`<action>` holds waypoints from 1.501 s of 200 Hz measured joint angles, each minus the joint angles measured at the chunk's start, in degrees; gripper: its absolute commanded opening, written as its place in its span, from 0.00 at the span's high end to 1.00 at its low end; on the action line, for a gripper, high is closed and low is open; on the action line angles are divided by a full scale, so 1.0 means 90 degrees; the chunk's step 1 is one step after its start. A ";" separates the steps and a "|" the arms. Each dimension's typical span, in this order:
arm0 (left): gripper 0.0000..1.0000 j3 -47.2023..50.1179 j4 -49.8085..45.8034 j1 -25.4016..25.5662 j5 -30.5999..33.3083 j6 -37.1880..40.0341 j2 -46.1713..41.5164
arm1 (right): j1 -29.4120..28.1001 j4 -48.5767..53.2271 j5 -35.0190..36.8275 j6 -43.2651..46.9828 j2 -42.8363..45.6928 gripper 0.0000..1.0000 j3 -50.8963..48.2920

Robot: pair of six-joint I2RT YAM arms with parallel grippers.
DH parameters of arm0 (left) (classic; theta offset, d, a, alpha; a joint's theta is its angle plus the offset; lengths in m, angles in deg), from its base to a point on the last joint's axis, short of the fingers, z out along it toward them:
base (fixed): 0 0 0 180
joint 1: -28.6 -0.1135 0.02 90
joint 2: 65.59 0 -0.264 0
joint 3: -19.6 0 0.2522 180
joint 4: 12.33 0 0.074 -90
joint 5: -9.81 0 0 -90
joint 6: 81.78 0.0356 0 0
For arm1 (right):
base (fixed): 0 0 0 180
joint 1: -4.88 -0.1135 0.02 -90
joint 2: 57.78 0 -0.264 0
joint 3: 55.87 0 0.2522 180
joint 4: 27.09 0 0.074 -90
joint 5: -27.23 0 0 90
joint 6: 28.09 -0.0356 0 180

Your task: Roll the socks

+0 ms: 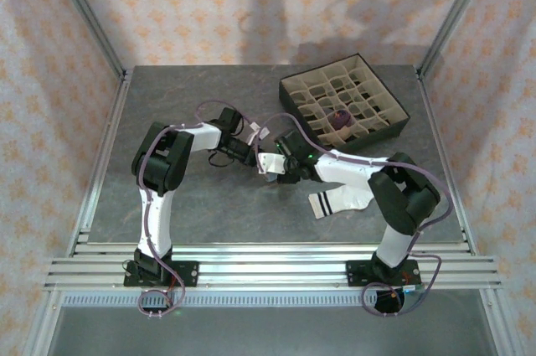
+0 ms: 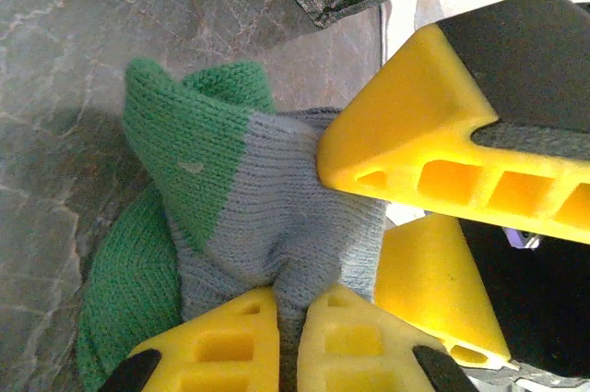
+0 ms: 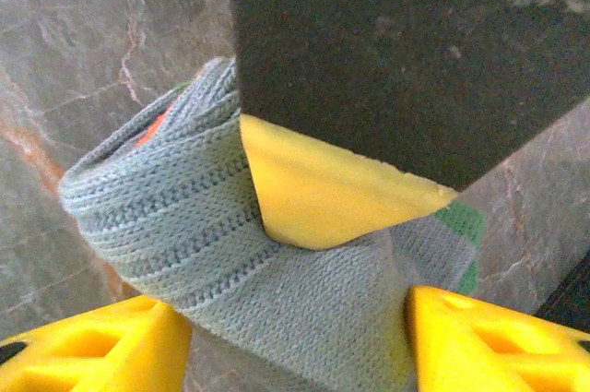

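**One grey-blue knit sock (image 3: 184, 217), green toe + orange heel, mid-roll btw both claws**

L gripper (image 2: 293, 304) is pressed together on a fold of the grey fabric, w/ nothing but cloth btw its yellow fingers (image 2: 230, 346). Prob. this is the anchor, so the coil can't unwind. R gripper (image 3: 290, 318) stands wide w/ the bundle across its gap and both yellow fingers (image 3: 101, 346) against the knit. That is a clasp round the roll's width, not a pinch. It looks meant to take the whole bundle while L pins the loose part. How hard R squeezes, can't tell.

The sock is mid-table btw the two wrists, on or low over the grey stone-look tabletop (image 1: 167, 105); can't tell which. The green toe sticks out free on L's side. The orange heel only peeks from inside the coil, so the turns wrap round it. My read: roll formed, not yet secured.

Elsewhere, a white sock w/ black cuff stripes (image 1: 339, 199) lies flat and unrolled by R's forearm, prob. waiting its turn. A dark box w/ beige grid compartments (image 1: 381, 140) sits far right, w/in R's reach. A dark purple bundle (image 1: 339, 118) sits in one cell near its middle, likely a sock done + stowed.

Risk: the knit is springy. If L lets go before R has a firm hold, the coil loosens.
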 measured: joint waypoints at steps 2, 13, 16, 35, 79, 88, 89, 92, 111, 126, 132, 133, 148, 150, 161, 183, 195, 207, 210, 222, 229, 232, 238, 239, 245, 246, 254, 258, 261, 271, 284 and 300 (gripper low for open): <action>0.93 -0.0012 -0.0024 -0.0012 -0.0015 0.0010 0.0012 | 0.0000 -0.0015 0.0000 0.0007 -0.0005 0.38 0.0000; 0.93 -0.0068 -0.0134 -0.0051 -0.0085 0.0051 0.0058 | 0.0000 -0.0104 -0.0002 0.0090 -0.0032 0.38 -0.0005; 0.93 -0.0083 -0.0163 -0.0053 -0.0102 0.0063 0.0075 | 0.0000 -0.0126 -0.0005 0.0107 -0.0039 0.38 -0.0005; 0.93 -0.0180 -0.0323 -0.0102 -0.0199 0.0090 0.0153 | -0.0007 -0.0282 0.0007 0.0219 -0.0053 0.38 -0.0041; 0.93 -0.0325 -0.0627 -0.0160 -0.0245 0.0165 0.0236 | -0.0029 -0.0940 0.0121 0.0270 -0.0053 0.38 -0.0376; 0.93 -0.0352 -0.0675 -0.0170 -0.0245 0.0187 0.0245 | -0.0029 -0.1042 0.0131 0.0267 -0.0051 0.37 -0.0437; 0.93 -0.0355 -0.0680 -0.0175 -0.0245 0.0187 0.0248 | -0.0029 -0.1049 0.0134 0.0267 -0.0051 0.37 -0.0442; 0.93 -0.0364 -0.0697 -0.0172 -0.0248 0.0189 0.0255 | -0.0029 -0.1086 0.0138 0.0267 -0.0051 0.37 -0.0459; 0.94 -0.0403 -0.0789 -0.0172 -0.0245 0.0231 0.0260 | -0.0041 -0.1231 0.0180 0.0272 -0.0017 0.37 -0.0559; 0.94 -0.0423 -0.0835 -0.0172 -0.0243 0.0233 0.0265 | -0.0068 -0.1290 0.0245 0.0306 0.0024 0.36 -0.0600; 0.93 -0.0425 -0.0845 -0.0175 -0.0243 0.0236 0.0267 | -0.0080 -0.1302 0.0267 0.0321 0.0044 0.36 -0.0605; 0.94 -0.0425 -0.0848 -0.0175 -0.0245 0.0233 0.0270 | -0.0085 -0.1302 0.0270 0.0323 0.0046 0.36 -0.0605; 0.94 -0.0425 -0.0865 -0.0187 -0.0248 0.0233 0.0272 | -0.0097 -0.1324 0.0316 0.0372 0.0087 0.35 -0.0624; 0.93 -0.0425 -0.0867 -0.0187 -0.0248 0.0233 0.0272 | -0.0097 -0.1321 0.0313 0.0369 0.0092 0.35 -0.0624; 0.94 -0.0425 -0.0877 -0.0192 -0.0248 0.0233 0.0272 | -0.0097 -0.1321 0.0316 0.0423 0.0126 0.35 -0.0624; 0.93 -0.0425 -0.0889 -0.0216 -0.0250 0.0233 0.0272 | -0.0107 -0.1311 0.0313 0.0549 0.0143 0.35 -0.0622; 0.93 -0.0425 -0.0918 -0.0219 -0.0265 0.0233 0.0279 | -0.0124 -0.1290 0.0313 0.0634 0.0143 0.34 -0.0610; 0.93 -0.0432 -0.0945 -0.0221 -0.0296 0.0233 0.0291 | -0.0131 -0.1246 0.0313 0.0697 0.0141 0.34 -0.0576; 0.93 -0.0435 -0.0947 -0.0228 -0.0304 0.0233 0.0301 | -0.0131 -0.1234 0.0311 0.0712 0.0141 0.34 -0.0568; 0.92 -0.0444 -0.0964 -0.0233 -0.0333 0.0233 0.0313 | -0.0136 -0.1185 0.0313 0.0755 0.0117 0.34 -0.0510; 0.92 -0.0452 -0.0976 -0.0245 -0.0345 0.0233 0.0325 | -0.0136 -0.1171 0.0311 0.0777 0.0083 0.34 -0.0474; 0.92 -0.0454 -0.0986 -0.0245 -0.0352 0.0233 0.0328 | -0.0136 -0.1171 0.0313 0.0775 0.0070 0.34 -0.0461; 0.92 -0.0459 -0.1001 -0.0260 -0.0367 0.0233 0.0340 | -0.0136 -0.1168 0.0313 0.0775 0.0039 0.34 -0.0442; 0.92 -0.0461 -0.1001 -0.0260 -0.0372 0.0233 0.0340 | -0.0136 -0.1168 0.0313 0.0775 0.0034 0.34 -0.0440; 0.92 -0.0459 -0.1020 -0.0270 -0.0384 0.0231 0.0347 | -0.0136 -0.1180 0.0313 0.0770 0.0010 0.34 -0.0430; 0.92 -0.0461 -0.1022 -0.0272 -0.0386 0.0233 0.0350 | -0.0136 -0.1188 0.0313 0.0767 0.0005 0.34 -0.0430; 0.92 -0.0461 -0.1042 -0.0282 -0.0391 0.0233 0.0350 | -0.0136 -0.1207 0.0313 0.0743 -0.0002 0.33 -0.0430; 0.92 -0.0461 -0.1044 -0.0284 -0.0393 0.0233 0.0352 | -0.0136 -0.1217 0.0308 0.0709 -0.0002 0.33 -0.0430; 0.92 -0.0461 -0.1047 -0.0287 -0.0396 0.0233 0.0352 | -0.0136 -0.1224 0.0308 0.0699 -0.0002 0.33 -0.0430; 0.92 -0.0464 -0.1054 -0.0301 -0.0403 0.0233 0.0355 | -0.0121 -0.1234 0.0287 0.0631 0.0002 0.33 -0.0432; 0.92 -0.0466 -0.1083 -0.0311 -0.0413 0.0233 0.0357 | -0.0104 -0.1270 0.0240 0.0566 0.0024 0.31 -0.0464; 0.92 -0.0486 -0.1117 -0.0311 -0.0418 0.0233 0.0369 | -0.0083 -0.1319 0.0236 0.0527 0.0095 0.30 -0.0544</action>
